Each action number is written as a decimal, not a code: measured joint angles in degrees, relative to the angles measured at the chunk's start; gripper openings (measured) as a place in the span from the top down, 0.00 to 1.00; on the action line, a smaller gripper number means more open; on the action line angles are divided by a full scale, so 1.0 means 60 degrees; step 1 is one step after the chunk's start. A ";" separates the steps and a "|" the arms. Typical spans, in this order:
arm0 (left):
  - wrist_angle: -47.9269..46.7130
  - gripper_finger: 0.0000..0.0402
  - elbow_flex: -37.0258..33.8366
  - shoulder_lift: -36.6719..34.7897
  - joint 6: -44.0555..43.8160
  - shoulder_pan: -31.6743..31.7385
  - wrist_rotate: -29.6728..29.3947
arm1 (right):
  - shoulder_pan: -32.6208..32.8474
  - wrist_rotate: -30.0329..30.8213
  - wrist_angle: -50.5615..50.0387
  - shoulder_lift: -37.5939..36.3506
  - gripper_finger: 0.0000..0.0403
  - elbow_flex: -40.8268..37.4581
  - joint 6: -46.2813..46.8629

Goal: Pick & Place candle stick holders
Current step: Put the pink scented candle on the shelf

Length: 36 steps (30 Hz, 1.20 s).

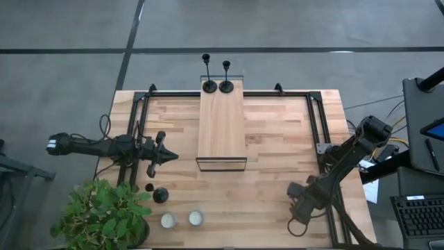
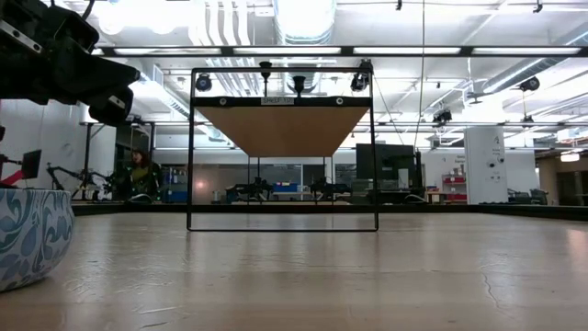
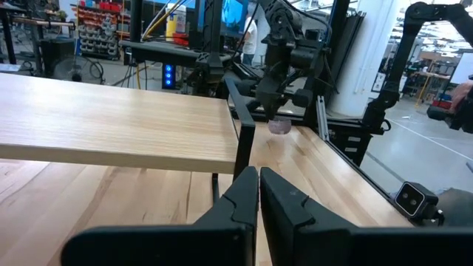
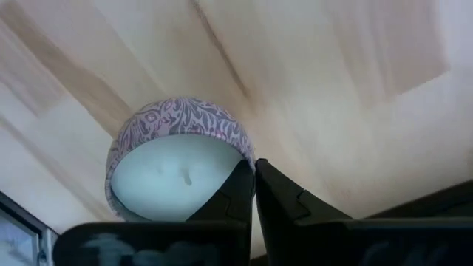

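Two black candle stick holders (image 1: pixel 209 85) (image 1: pixel 226 85) stand on their round bases at the far end of the raised wooden shelf (image 1: pixel 222 128); they also show in the low view (image 2: pixel 265 69) (image 2: pixel 299 85). A third black holder (image 1: pixel 160 194) stands on the table near the plant. My left gripper (image 1: pixel 171 156) is shut and empty, left of the shelf's near end, above the table. My right gripper (image 1: pixel 298 203) is shut at the table's near right, right over a small patterned candle cup (image 4: pixel 177 159) with white wax, which also shows in the left wrist view (image 3: pixel 279 125). My right gripper points down, its shut fingertips (image 4: pixel 244 174) at the rim (image 4: pixel 247 154) of the patterned candle cup. I cannot tell whether they touch it.
A potted plant (image 1: pixel 104 215) stands at the near left corner. Two white tealights (image 1: pixel 167 221) (image 1: pixel 195 218) lie beside it. A black metal frame (image 1: pixel 316 118) runs around the table's far and side edges. There is bare wood between the shelf and the right arm.
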 joint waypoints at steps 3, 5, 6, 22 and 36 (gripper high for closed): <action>-0.0001 0.96 0.0000 0.0000 0.0001 -0.0004 -0.0003 | -0.0228 0.0264 -0.0421 0.0000 0.98 0.0386 -0.0203; -0.0004 0.96 0.0000 -0.0001 0.0000 -0.0003 -0.0001 | -0.0408 0.0532 -0.0725 -0.0004 0.98 0.0700 -0.0421; -0.0004 0.96 0.0000 -0.0003 -0.0001 0.0000 0.0001 | -0.0504 0.0642 -0.0902 -0.0004 0.98 0.0856 -0.0573; -0.0004 0.96 0.0000 0.0000 -0.0001 -0.0001 0.0001 | -0.2304 0.2462 -0.1725 -0.0015 0.98 0.2889 -0.3246; -0.0004 0.96 0.0000 -0.0003 -0.0001 -0.0003 -0.0002 | -0.4272 0.3543 -0.1801 -0.0015 0.98 0.4548 -0.6156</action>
